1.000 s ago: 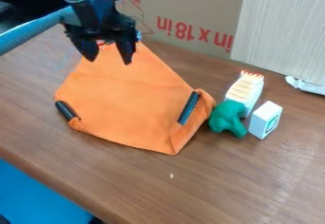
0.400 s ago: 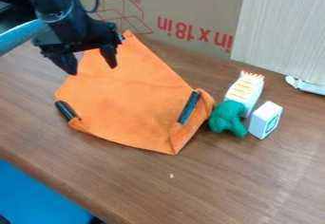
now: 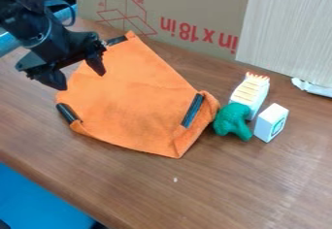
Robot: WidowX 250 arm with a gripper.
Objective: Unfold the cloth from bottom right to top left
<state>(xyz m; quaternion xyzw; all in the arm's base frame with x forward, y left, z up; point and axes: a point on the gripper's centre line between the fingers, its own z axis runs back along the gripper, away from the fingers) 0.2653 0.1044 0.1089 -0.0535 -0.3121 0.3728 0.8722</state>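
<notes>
orange cloth [image 3: 129, 92] on the brown wood tabletop [image 3: 233, 189], left of the toys, mostly spread. one corner points far, toward the cardboard [image 3: 194, 5]; another points near and a little right. right margin curled up and over, a dark strip [image 3: 192, 110] lying along the inner side of the curl. second dark strip [image 3: 67, 113] at the left corner, slanted, beside a small turned-up lip. third dark piece [image 3: 117, 40] at the far left edge, close to the far corner.

black gripper [image 3: 81, 81] comes in from the far left and hangs by the cloth's far left side. jaws parted wide: the right one shows against the orange, the left one at the cloth's left edge. cloth extends right and near from them. contact between jaws and cloth: cannot tell from this angle.

right of the cloth, a small group. green lumpy toy [image 3: 233, 120] just beside the curled margin; white toy with an orange-striped top [image 3: 251, 92] behind it; white block [image 3: 271, 122] with a green mark to its right. pale ribbed panel [image 3: 285, 29] stands at far right.
</notes>
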